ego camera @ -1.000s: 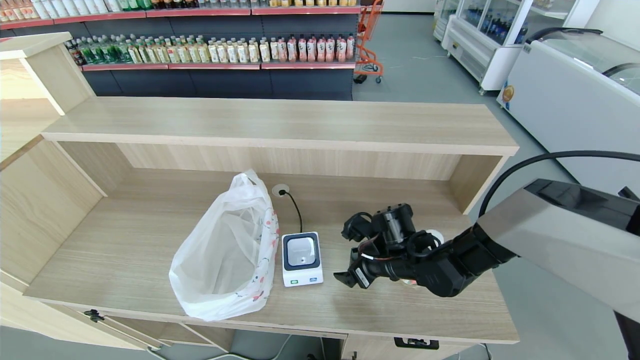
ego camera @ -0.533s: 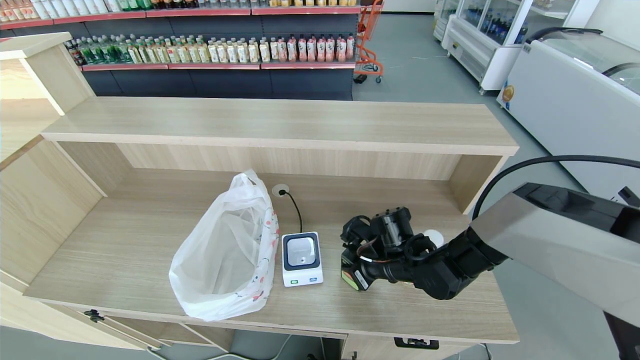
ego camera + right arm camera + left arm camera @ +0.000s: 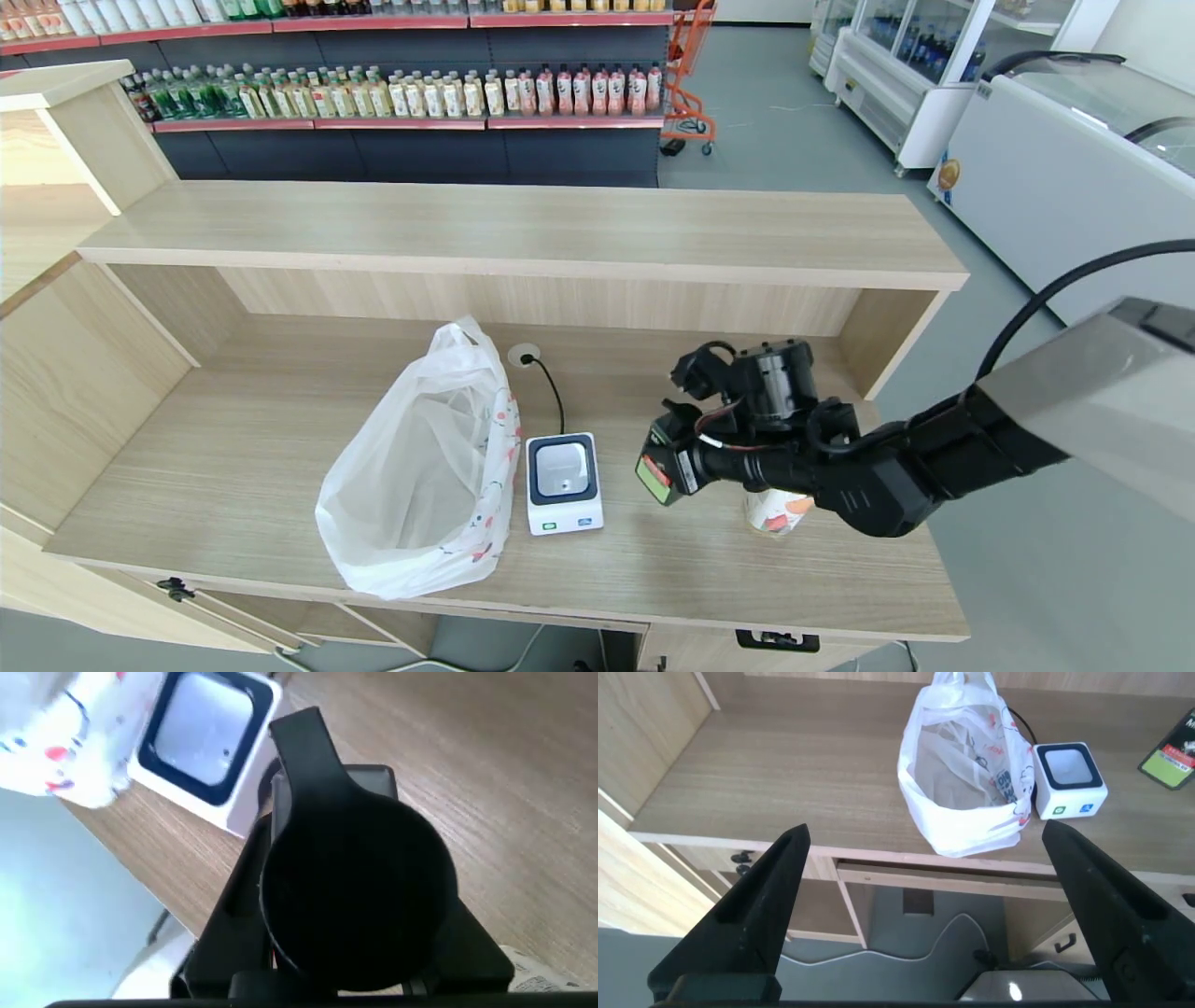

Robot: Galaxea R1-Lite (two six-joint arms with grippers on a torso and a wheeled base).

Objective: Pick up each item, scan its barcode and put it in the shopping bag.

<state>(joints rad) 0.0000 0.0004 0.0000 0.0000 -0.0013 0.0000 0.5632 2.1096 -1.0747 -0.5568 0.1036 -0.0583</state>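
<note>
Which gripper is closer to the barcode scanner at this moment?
Right. The right gripper, holding a black item, hangs just to the right of the scanner. The left gripper sits open, back beyond the counter's front edge, farther from it.

Scanner (image 3: 563,481) between tool (image 3: 663,469) and bag (image 3: 420,485)

Bright, even light. Soft shadow under bag (image 3: 420,476), left of right gripper (image 3: 665,465). Label of pack (image 3: 653,477) in gripper well lit. Slight glare on scanner (image 3: 563,483) window. Edges of counter (image 3: 233,448) bow near head view's corners.
</note>
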